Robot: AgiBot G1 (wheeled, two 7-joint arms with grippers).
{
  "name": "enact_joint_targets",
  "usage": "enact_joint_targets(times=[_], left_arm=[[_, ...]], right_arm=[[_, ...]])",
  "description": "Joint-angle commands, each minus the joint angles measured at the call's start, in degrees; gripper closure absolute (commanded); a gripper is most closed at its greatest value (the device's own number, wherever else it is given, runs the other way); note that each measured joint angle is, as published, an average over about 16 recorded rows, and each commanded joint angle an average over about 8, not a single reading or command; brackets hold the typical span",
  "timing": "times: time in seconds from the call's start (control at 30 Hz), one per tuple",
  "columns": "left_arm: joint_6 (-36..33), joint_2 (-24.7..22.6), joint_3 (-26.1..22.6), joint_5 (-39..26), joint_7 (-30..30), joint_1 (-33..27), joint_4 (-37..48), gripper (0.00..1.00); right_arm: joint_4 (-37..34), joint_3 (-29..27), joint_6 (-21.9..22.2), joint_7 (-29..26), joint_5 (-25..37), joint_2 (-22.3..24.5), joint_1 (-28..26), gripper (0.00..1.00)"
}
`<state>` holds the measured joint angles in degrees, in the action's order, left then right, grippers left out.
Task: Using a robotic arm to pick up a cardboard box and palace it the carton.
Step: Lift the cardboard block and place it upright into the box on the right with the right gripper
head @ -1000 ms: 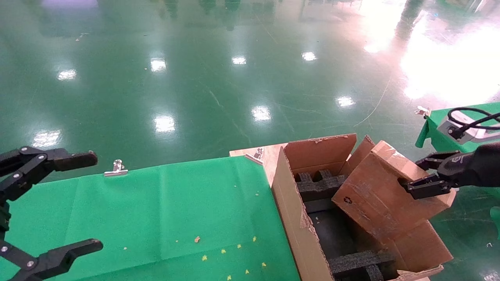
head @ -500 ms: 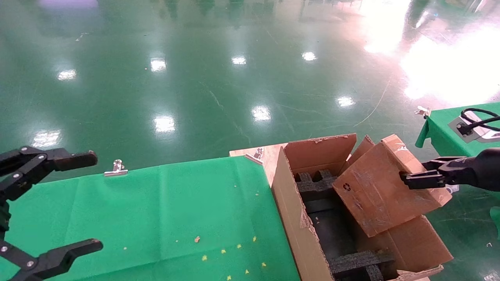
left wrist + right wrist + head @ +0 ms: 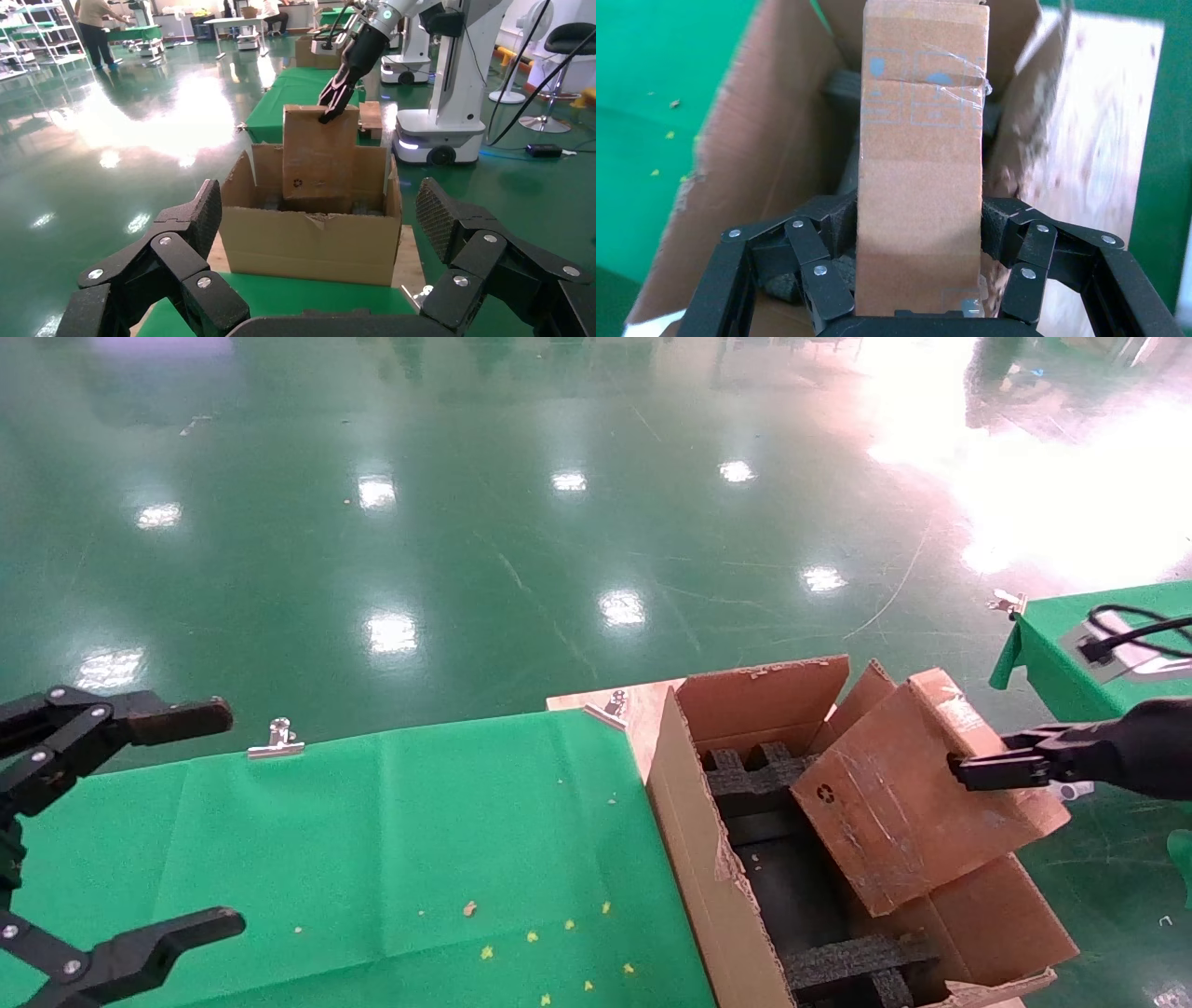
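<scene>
My right gripper [image 3: 978, 770], on the white arm [image 3: 393, 10], is shut on the small scuffed cardboard box [image 3: 903, 803]. It holds the box tilted, its lower corner dipping into the open carton [image 3: 689, 859] above the black foam inserts [image 3: 754, 775]. In the right wrist view the fingers [image 3: 828, 239] clamp both sides of the box [image 3: 923, 140] over the carton [image 3: 758, 140]. The left wrist view shows the box [image 3: 320, 154] standing up out of the carton [image 3: 309, 242]. My left gripper [image 3: 228, 817] is open and empty over the green table, far left.
The carton stands on a wooden board [image 3: 633, 710] beside the green cloth table [image 3: 372, 840], which has metal clips [image 3: 276, 738] on its edge. A second green table [image 3: 1052, 654] is at the far right. Glossy green floor lies beyond.
My right gripper has turned and shifted the box a little, so its lower corner now sits deeper over the carton's opening. The left arm has not moved.
</scene>
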<state>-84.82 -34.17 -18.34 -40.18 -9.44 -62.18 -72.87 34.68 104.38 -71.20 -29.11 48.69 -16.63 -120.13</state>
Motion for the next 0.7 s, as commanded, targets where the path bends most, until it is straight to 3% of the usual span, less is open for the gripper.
enact_joint_targets(times=[0.03,0.3,0.7], left_arm=[[0.0,0.0,0.0,0.0,0.0,0.0,0.0,0.0],[0.0,0.0,0.0,0.0,0.0,0.0,0.0,0.0],[0.0,0.0,0.0,0.0,0.0,0.0,0.0,0.0]], right_arm=[[-0.1,0.4,0.9,-1.7,-0.1,-0.4,0.8,1.0],[8.6,3.1,10.0,-14.7,6.5,-0.2,0.5,1.0],[24.7,8.0,21.8,-39.6,22.8,0.8,-1.9,1.0]])
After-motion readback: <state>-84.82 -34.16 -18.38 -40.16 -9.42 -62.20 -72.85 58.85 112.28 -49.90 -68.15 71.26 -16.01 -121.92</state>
